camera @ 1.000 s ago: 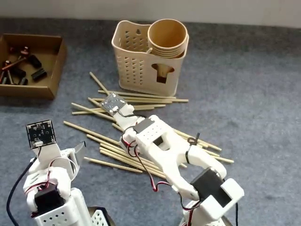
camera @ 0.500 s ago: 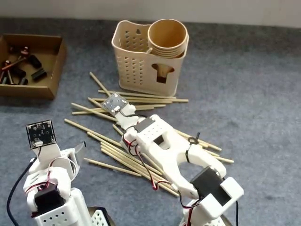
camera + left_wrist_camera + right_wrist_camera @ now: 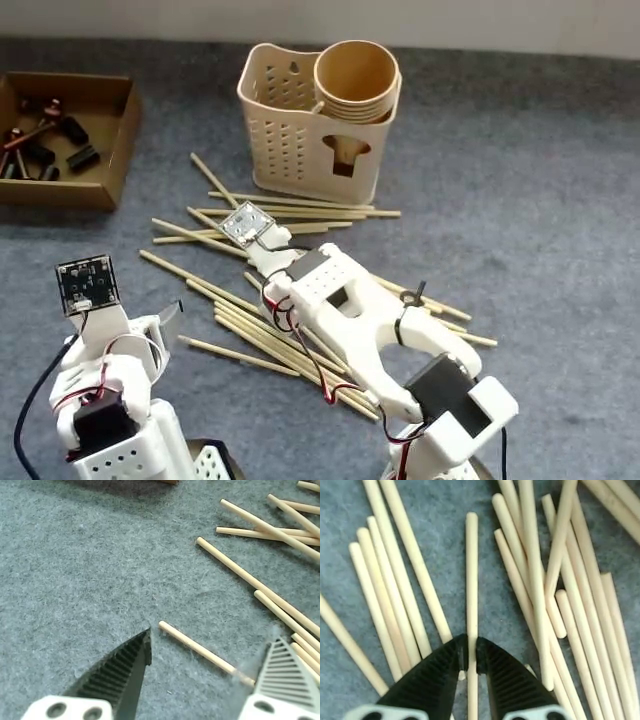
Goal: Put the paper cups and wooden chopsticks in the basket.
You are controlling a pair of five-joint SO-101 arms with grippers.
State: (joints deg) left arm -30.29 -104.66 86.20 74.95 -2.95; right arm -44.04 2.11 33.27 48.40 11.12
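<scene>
A: How far along?

B: The paper cups (image 3: 357,75) sit stacked in the basket (image 3: 285,140), beyond my hands. Many chopsticks (image 3: 532,555) lie loose around my right hand (image 3: 469,642), pinched on 1 chopstick (image 3: 471,570). My left hand (image 3: 212,637) hangs wide open, holding nothing.

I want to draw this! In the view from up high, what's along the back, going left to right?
Cardboard box → basket → paper cups, stacked in the basket's right-hand end.

Stacked upright, mouths up, in the right side of the cream perforated plastic basket (image 3: 285,140), far middle: brown paper cups (image 3: 356,80). Strewn flat, crisscrossed, just nearer: pale round wooden chopsticks (image 3: 350,209).
</scene>
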